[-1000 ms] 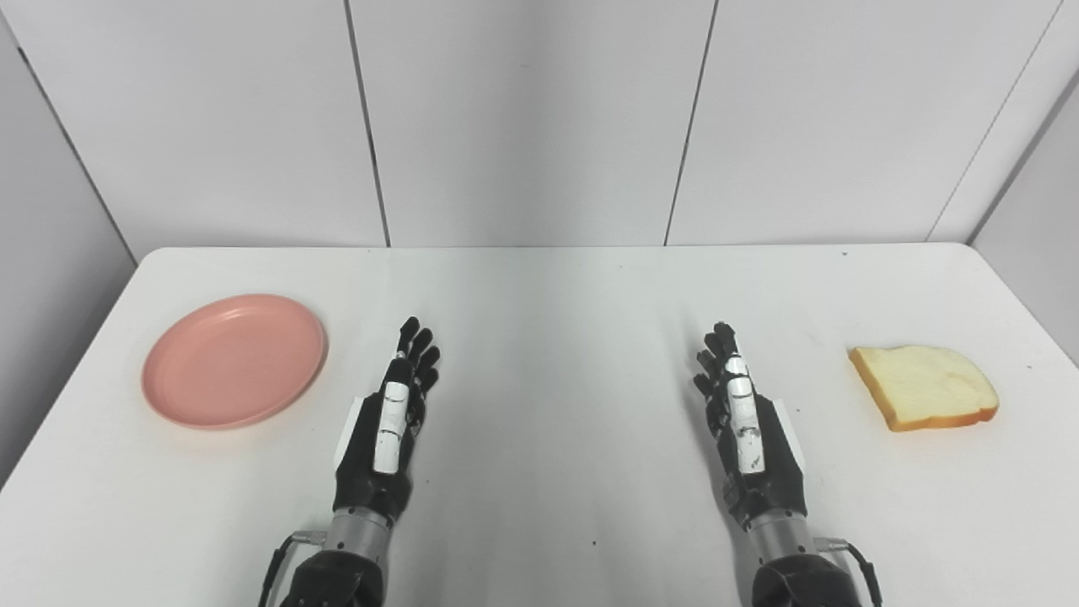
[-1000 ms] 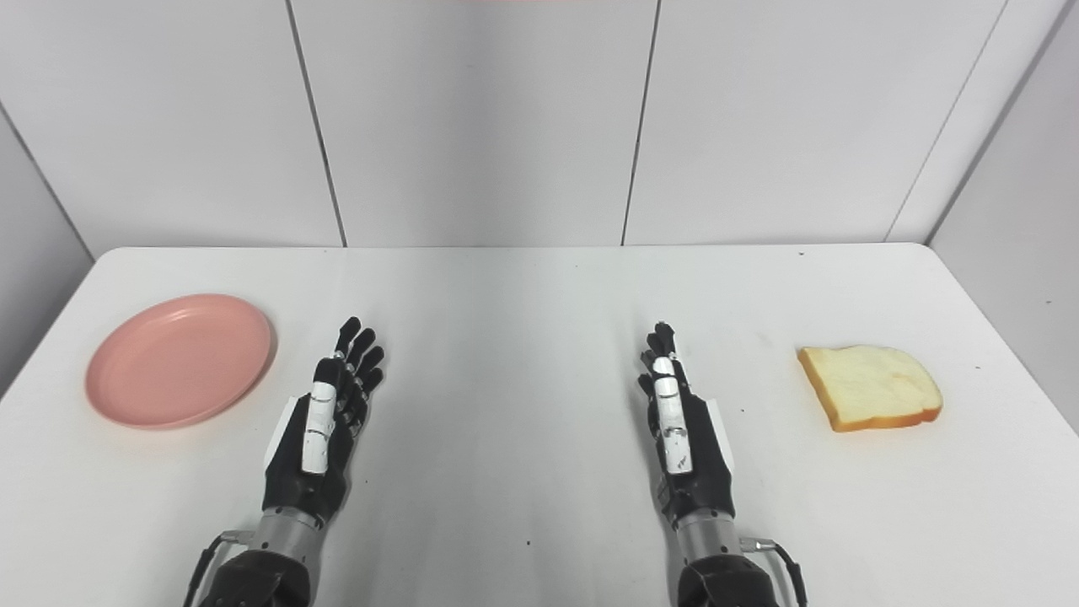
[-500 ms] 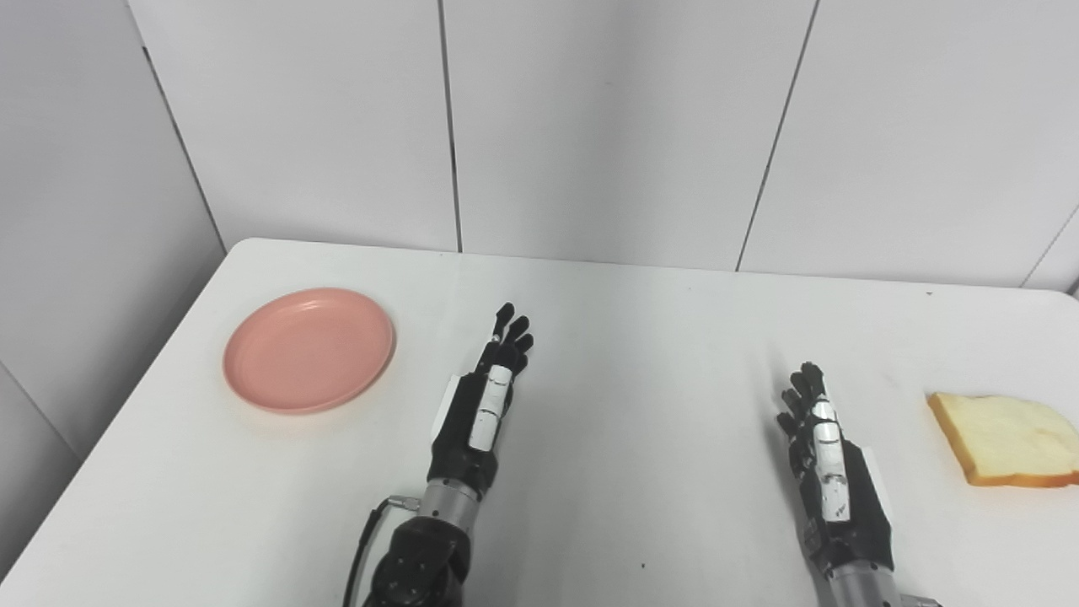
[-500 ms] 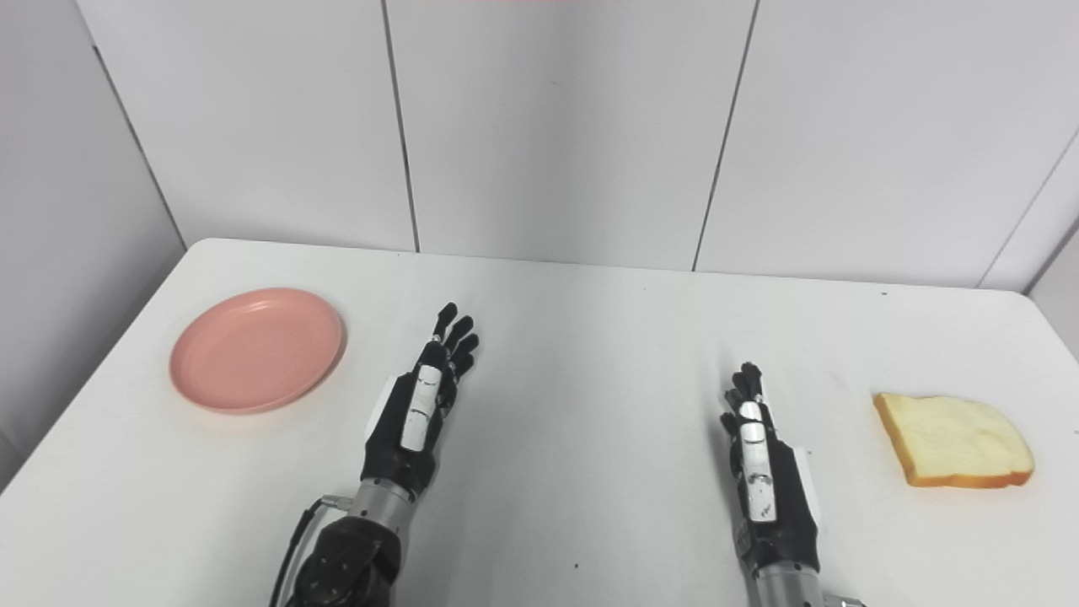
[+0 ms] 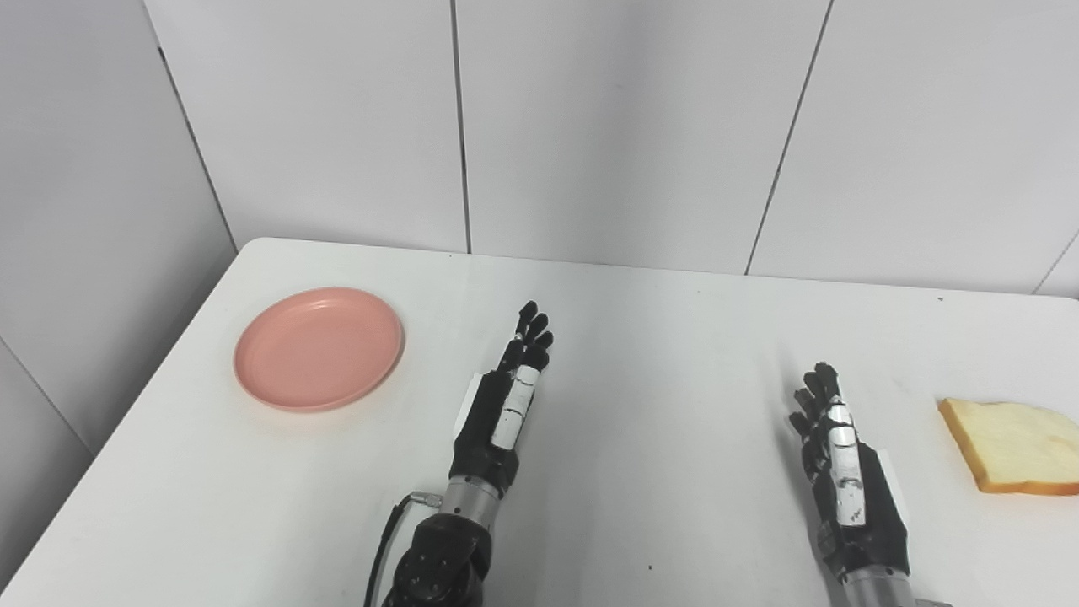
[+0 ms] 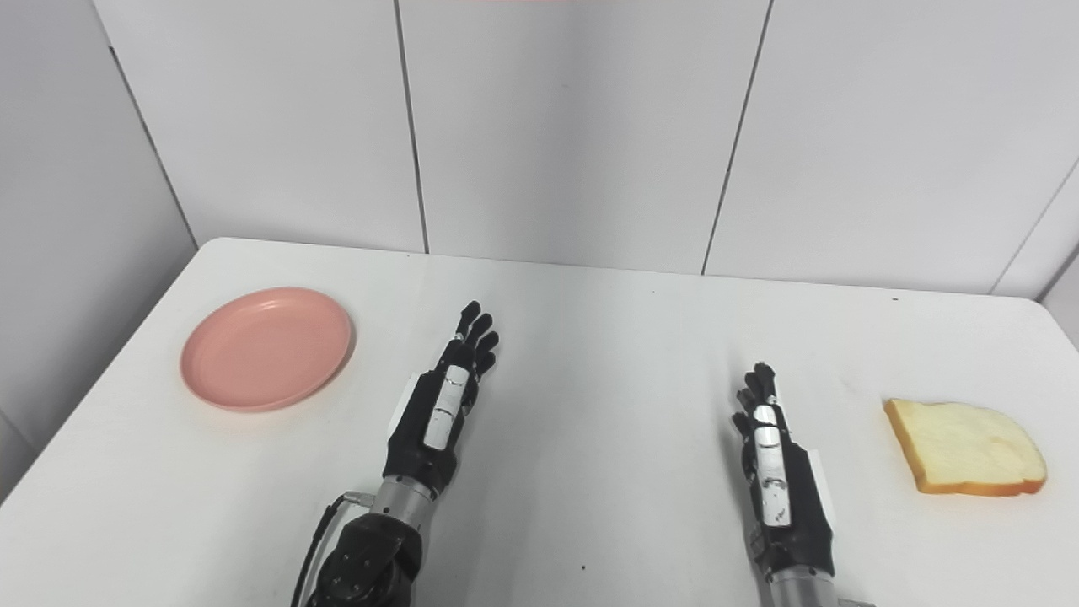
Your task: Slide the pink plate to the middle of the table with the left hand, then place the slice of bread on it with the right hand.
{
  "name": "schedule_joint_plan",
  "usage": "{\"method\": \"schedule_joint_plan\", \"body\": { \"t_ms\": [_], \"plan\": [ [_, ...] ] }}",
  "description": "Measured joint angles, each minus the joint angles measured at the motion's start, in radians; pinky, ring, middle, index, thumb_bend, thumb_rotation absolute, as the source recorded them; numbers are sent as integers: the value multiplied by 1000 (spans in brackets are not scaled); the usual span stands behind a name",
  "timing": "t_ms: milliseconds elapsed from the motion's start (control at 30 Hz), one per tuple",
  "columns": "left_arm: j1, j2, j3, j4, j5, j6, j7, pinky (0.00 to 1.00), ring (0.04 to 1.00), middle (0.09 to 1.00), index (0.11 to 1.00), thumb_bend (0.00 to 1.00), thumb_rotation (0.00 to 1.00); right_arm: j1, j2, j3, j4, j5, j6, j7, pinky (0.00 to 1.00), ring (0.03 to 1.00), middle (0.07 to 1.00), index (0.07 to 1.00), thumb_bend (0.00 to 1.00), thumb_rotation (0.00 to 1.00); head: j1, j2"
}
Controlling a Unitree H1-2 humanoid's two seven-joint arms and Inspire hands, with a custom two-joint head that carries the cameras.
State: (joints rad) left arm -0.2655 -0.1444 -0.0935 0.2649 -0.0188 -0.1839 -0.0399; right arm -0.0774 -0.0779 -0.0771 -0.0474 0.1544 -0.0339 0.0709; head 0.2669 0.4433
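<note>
Right eye view gives you the whole slice of bread (image 6: 965,446) at 3 o'clock on the table (image 6: 607,337); the left eye view crops its right edge. Your pink plate (image 6: 266,347) sits at 9 o'clock. Left hand (image 6: 444,405) and right hand (image 6: 780,472) are held thumb side up, fingers extended toward 12, holding nothing.

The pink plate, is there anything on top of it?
Nothing lies on the pink plate: its whole face shows bare. The slice of bread lies far off to the right. What is under the plate is covered.
</note>
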Motion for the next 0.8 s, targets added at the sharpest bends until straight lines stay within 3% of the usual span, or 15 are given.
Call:
{"method": "schedule_joint_plan", "body": {
  "t_ms": [133, 367, 533, 800],
  "plan": [
    [0, 0, -2, -1, 0, -1, -1, 968, 958, 966, 948, 776, 906, 0, -1, 0, 0, 4, 0, 3, 1000, 1000, 1000, 1000, 502, 1000, 3, 2],
    [9, 3, -8, -22, 3, 10, -5, 951, 943, 948, 939, 823, 898, -2, -3, -1, -4, 10, 0, 10, 1000, 1000, 1000, 1000, 501, 1000, 12, 12],
    [77, 3, -10, -140, 20, 73, 1, 965, 953, 971, 973, 735, 900, -2, -15, -9, -3, 26, 0, 13, 1000, 1000, 1000, 1000, 513, 1000, 20, 18],
    [80, 22, -10, -340, 1, 126, -15, 954, 962, 973, 970, 756, 929, -5, -26, -14, -3, 41, 0, 31, 1000, 1000, 1000, 1000, 496, 1000, 35, 31]
  ]
}}
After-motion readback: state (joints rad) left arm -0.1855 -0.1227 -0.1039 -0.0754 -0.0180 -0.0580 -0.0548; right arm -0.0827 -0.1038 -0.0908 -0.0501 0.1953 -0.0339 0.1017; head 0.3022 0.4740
